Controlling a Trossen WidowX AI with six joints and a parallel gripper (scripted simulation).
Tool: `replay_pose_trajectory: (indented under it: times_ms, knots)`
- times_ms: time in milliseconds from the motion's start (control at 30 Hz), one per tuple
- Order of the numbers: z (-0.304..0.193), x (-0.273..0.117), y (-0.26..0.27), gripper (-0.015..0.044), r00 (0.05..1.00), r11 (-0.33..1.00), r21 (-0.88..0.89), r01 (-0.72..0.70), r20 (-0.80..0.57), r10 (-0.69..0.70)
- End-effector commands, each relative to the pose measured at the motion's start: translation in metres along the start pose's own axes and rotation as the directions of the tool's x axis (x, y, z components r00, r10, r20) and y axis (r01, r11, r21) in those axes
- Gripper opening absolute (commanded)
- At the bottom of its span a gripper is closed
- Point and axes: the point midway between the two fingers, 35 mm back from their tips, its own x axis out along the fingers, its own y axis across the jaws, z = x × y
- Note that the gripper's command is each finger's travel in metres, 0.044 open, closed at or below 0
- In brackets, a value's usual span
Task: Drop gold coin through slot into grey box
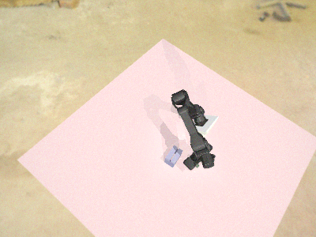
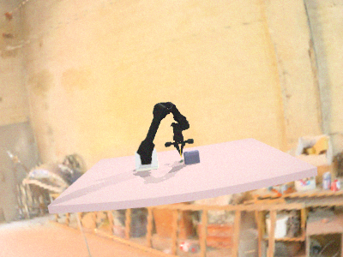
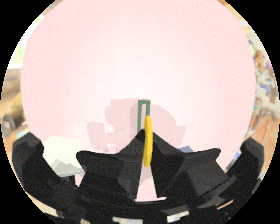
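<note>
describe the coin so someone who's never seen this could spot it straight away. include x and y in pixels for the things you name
On the pink table (image 1: 130,142) (image 2: 240,171) (image 3: 75,65), find the black gripper (image 2: 180,154) (image 3: 145,132). Pinched between its fingertips is the coin (image 3: 148,142), upright, seen edge-on as a slim yellow sliver, unlike the green holder (image 3: 139,117) and the blue-grey box (image 1: 171,159) (image 2: 192,158).

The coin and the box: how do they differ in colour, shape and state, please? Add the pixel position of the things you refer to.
The coin (image 3: 148,142) is gold, while the box (image 1: 172,157) (image 2: 192,157) is bluish grey. The coin is a thin disc seen nearly edge-on; the box is a block with a narrow slot on top. The coin is held in the closed gripper (image 2: 180,154) (image 3: 146,137), whereas the box sits free on the pink table (image 1: 118,174) (image 2: 240,171).
</note>
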Motion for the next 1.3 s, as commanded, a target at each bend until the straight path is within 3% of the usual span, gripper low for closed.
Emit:
replay_pose_trajectory:
  times_ms: [0, 833, 1267]
  knots:
    - [0.002, -0.011, -0.002, 0.0, 1.0, 1.0, 0.005, -0.002, 0.007, 0.002]
    - [-0.002, -0.067, 0.0, 0.0, 1.0, 1.0, 0.002, -0.012, -0.004, 0.012]
    - [-0.004, -0.068, -0.002, 0.0, 1.0, 0.909, 0.417, -0.009, -0.004, 0.012]
